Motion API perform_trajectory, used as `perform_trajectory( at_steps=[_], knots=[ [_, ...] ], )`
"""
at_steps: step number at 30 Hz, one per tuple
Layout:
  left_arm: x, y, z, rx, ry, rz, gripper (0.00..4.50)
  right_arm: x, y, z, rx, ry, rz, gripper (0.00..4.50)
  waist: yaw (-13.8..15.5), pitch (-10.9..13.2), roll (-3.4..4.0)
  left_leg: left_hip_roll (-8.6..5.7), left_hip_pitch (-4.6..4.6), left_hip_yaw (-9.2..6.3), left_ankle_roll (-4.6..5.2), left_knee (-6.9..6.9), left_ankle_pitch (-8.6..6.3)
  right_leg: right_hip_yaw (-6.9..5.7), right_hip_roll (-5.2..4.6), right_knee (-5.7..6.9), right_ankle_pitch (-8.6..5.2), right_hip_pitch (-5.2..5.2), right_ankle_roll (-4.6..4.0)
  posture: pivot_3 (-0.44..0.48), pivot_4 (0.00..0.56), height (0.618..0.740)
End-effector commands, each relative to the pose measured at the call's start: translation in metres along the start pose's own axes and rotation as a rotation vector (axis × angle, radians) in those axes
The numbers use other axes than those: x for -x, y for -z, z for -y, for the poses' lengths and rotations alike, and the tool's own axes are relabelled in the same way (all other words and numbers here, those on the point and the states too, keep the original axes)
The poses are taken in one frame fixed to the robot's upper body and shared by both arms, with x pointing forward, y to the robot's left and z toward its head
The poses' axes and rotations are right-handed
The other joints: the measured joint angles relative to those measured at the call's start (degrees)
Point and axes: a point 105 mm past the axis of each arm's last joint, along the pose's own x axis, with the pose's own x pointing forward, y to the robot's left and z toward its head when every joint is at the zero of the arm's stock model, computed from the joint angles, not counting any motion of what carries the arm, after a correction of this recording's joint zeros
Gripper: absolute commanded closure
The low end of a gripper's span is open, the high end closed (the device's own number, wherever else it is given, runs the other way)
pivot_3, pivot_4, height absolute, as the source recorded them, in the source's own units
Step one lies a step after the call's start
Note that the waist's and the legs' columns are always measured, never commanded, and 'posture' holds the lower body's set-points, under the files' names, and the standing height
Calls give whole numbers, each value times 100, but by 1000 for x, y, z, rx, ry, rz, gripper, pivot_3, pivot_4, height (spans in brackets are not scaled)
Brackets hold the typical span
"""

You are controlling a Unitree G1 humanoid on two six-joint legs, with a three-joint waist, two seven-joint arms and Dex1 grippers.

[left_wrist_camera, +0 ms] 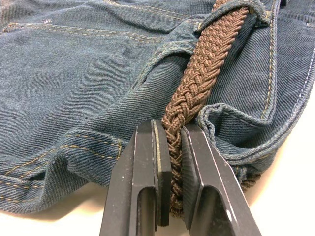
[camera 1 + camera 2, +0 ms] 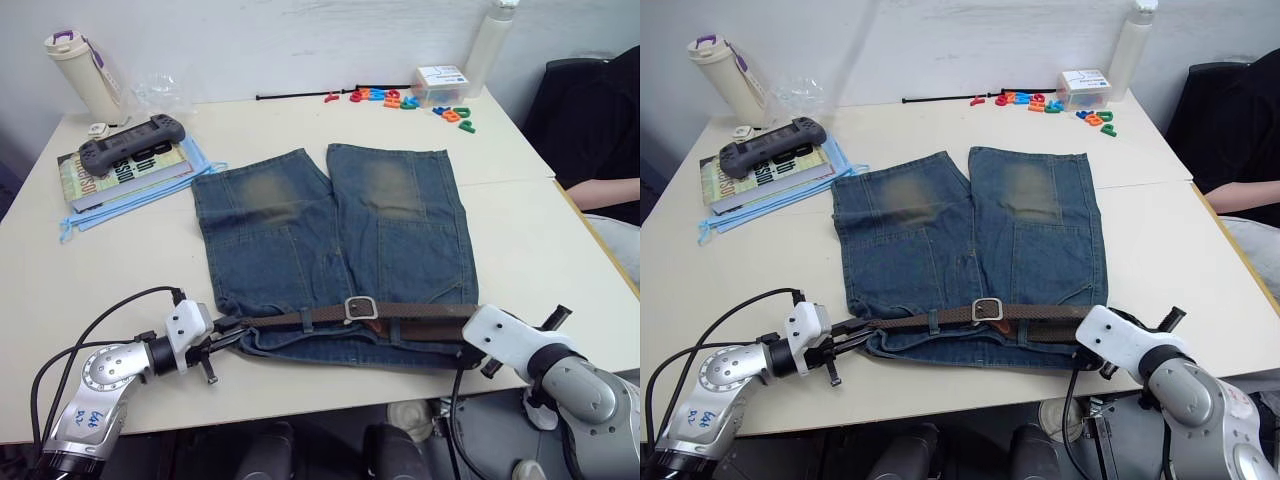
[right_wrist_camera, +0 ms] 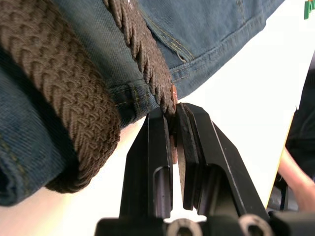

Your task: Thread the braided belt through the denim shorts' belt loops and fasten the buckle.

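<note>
At the far left of the worktop [image 2: 560, 250] a black game controller [image 2: 132, 140] lies on a stack of books [image 2: 120, 172], with a cream bottle [image 2: 82, 76] behind it. Coloured letter magnets [image 2: 400, 100], a small box [image 2: 441, 84] and a white bottle [image 2: 490, 42] line the far edge, all well apart from the denim shorts [image 2: 335, 250]. A person's arm [image 2: 600, 195] rests at the right edge.

Bare worktop lies on both sides of the shorts; the waistband sits near the front edge.

The braided belt [image 2: 420, 312] runs left to right along the waistband, passing under the belt loops [image 2: 306, 320], its silver buckle [image 2: 360, 308] near the middle.

The left claw [image 1: 171, 162] is clamped on the belt partway along, just off the shorts' left side. The right claw [image 3: 173, 137] pinches the belt's end, showing a tan edge, at the shorts' right side.
</note>
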Motion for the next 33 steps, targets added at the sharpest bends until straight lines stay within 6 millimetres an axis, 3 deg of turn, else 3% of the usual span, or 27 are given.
perform_trajectory(
  at_steps=[1,9,12,16,22,29,33],
  knots=[
    [47,58,-24,151,-208,-236,4462,12,29,41,-6,225,-167,4500,0,0,0,0,0,0,0,0,0,0,0,0,0,0,0,0,150,713],
    [49,59,-25,152,-212,-241,4462,11,31,43,-14,241,-181,4500,-2,0,0,1,1,0,13,-1,-8,0,0,-1,-1,0,-1,0,150,713],
    [41,51,-21,125,-176,-214,4462,4,10,32,13,176,-83,4500,-5,0,0,1,1,0,12,-2,-8,0,0,-1,-1,0,-1,0,150,713],
    [23,22,-12,67,-97,-113,4462,-3,-26,7,64,54,82,4500,-13,0,0,2,1,0,12,-3,-8,0,1,-1,-1,-3,-2,0,150,713],
    [9,-13,-4,27,-45,-11,4462,-11,-47,-22,73,-45,148,4500,-6,7,-11,1,-10,-2,3,-2,-7,-1,1,-8,-1,-8,-2,0,150,713],
    [30,2,-14,111,-133,-68,4462,-20,-75,-45,55,-111,223,4500,-27,14,-22,8,-12,-3,-2,-2,-11,-2,10,-13,-2,-10,-3,0,150,713],
    [35,6,-17,145,-158,-72,4462,-19,-79,-55,77,-143,229,4500,-16,15,-24,7,-13,-5,-1,-2,-12,-3,9,-17,-2,-10,-4,0,150,713]
  ],
)
